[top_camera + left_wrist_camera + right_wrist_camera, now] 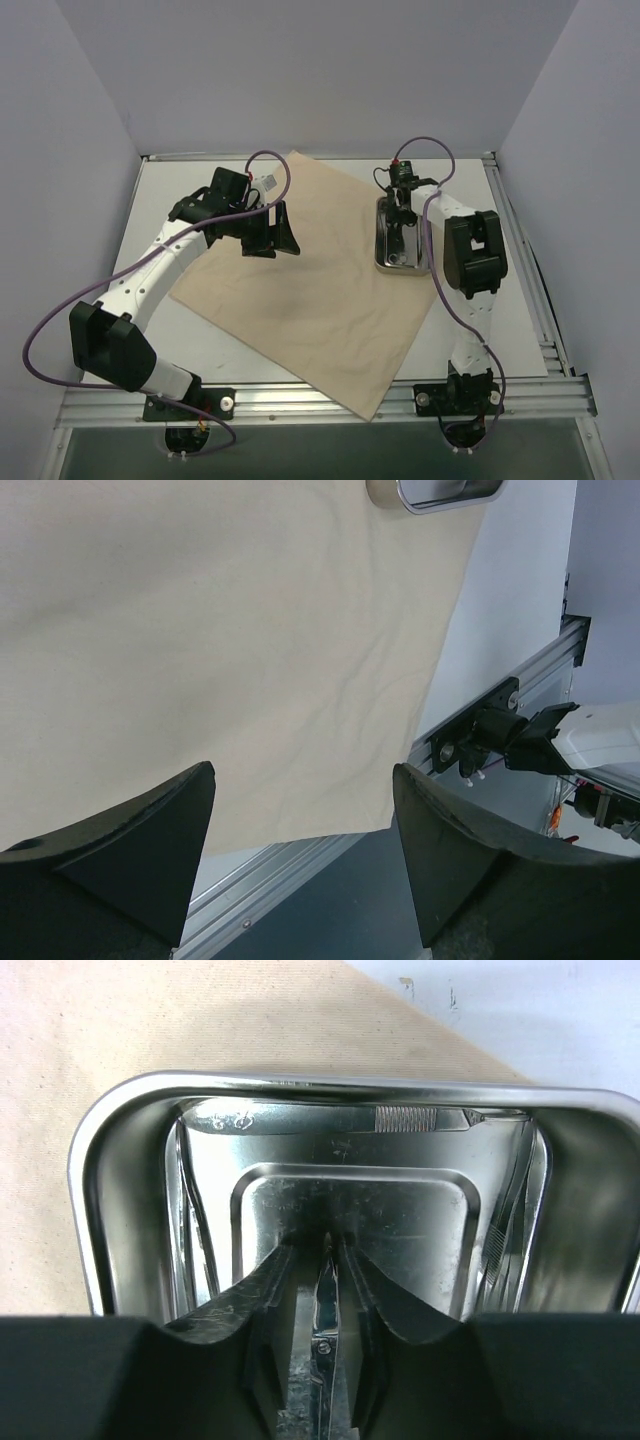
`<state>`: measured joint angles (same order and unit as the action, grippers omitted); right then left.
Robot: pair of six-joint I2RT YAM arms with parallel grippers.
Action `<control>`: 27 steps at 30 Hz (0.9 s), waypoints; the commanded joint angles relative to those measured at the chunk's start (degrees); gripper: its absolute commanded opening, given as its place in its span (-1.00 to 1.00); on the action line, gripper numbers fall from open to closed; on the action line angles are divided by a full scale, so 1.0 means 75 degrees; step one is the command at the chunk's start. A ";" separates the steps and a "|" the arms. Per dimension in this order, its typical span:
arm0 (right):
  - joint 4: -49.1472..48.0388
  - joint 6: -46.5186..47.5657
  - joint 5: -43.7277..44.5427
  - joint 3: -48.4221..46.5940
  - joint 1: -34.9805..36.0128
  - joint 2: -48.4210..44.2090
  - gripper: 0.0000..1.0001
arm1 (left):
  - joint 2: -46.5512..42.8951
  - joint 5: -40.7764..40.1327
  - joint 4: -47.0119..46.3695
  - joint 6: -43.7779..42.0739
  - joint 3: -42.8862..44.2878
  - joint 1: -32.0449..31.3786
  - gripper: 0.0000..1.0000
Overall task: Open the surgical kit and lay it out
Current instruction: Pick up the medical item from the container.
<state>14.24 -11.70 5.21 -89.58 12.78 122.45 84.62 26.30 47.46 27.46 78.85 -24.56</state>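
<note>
The beige wrap sheet (300,280) lies spread flat as a large square on the table; it also fills the left wrist view (220,650). The shiny steel tray (400,268) stands on the sheet's right corner. My right gripper (403,215) reaches down into the tray (100,1150) and is slightly open around the thin metal scissors (326,1300), which lie along the tray floor. A thin ribbed metal instrument (400,1118) rests against the tray's far wall. My left gripper (280,238) hovers open and empty above the sheet's upper left part (305,850).
An aluminium rail (320,400) runs along the table's near edge, and the sheet's near corner overhangs it. The right arm's base (500,730) sits at that rail. White walls close in the table on the left, back and right.
</note>
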 commanded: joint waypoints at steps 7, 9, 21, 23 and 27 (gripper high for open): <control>0.0328 0.0131 0.0184 0.0073 -0.0098 0.0115 -0.99 | -0.0126 0.0079 0.0059 -0.0205 0.0139 0.0040 0.62; 0.0351 0.0154 0.0207 -0.0020 -0.0121 0.0044 -1.00 | -0.0115 0.0090 0.0047 -0.0193 0.0139 0.0040 0.62; 0.0844 0.0037 0.0207 -0.0197 -0.0379 -0.1127 -1.00 | -0.0161 0.0219 -0.0386 0.0123 -0.0025 0.0028 0.62; 0.0867 0.0037 0.0207 -0.0255 -0.0426 -0.1210 -1.00 | -0.0173 0.0231 -0.0457 0.0182 -0.0060 0.0016 0.62; 0.0972 -0.0009 0.0137 -0.0419 -0.0496 -0.1269 -1.00 | -0.0162 0.0266 -0.0644 0.0252 -0.0072 -0.0042 0.61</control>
<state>18.81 -11.14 5.61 -90.45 9.56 116.29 84.60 27.03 46.02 28.53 78.35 -24.62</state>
